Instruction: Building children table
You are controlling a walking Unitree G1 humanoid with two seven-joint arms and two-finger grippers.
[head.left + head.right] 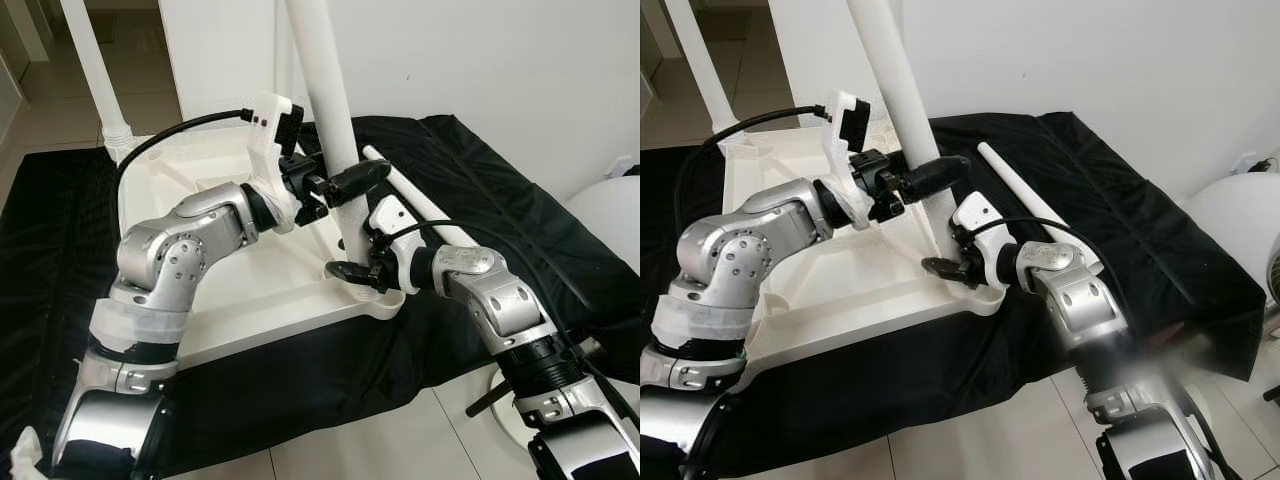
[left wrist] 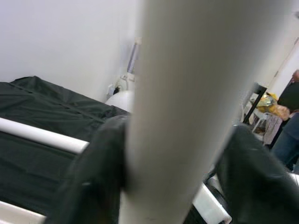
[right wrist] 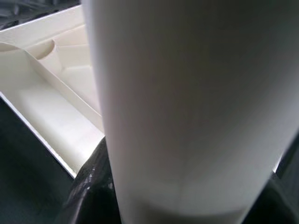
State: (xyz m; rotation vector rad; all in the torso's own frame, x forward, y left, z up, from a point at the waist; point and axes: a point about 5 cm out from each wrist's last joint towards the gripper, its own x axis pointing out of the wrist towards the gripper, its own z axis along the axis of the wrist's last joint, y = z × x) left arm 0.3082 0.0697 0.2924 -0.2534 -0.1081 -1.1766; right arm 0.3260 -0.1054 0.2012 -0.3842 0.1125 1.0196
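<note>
We are seating a white table leg upright in the near corner socket of the upturned tabletop, left hand clamped higher, right hand clamped at its base; next we judge it needs twisting home.

One white tabletop is seen, lying upside down at the centre of the head views. Three white table legs are counted. One upright leg rises at twelve o'clock from the tabletop's near right corner. A second upright leg stands at about ten o'clock at the far left corner. One loose leg lies flat at about two o'clock. One black cloth is spread beneath everything. Two silver arms are counted, one at eight o'clock and one at four o'clock. One round white object is seen at three o'clock.
</note>
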